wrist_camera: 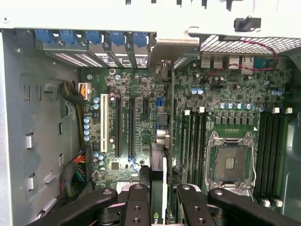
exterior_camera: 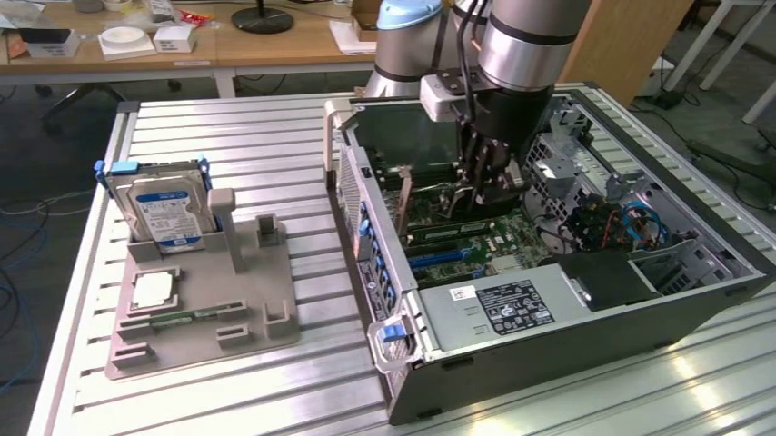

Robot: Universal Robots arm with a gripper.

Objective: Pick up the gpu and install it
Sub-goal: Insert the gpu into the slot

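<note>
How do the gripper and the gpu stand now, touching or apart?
Touching. The wrist view shows the gpu edge-on, clamped between the gripper's fingers, no gap either side.

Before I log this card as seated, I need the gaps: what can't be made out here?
- Whether the gpu has met its slot: in the wrist view the edge-on card covers it; in the exterior view the tool blocks it.
- The gpu's near end: cut off at the wrist view's edge.
- Text on the power supply label: exterior view, too small.
</note>
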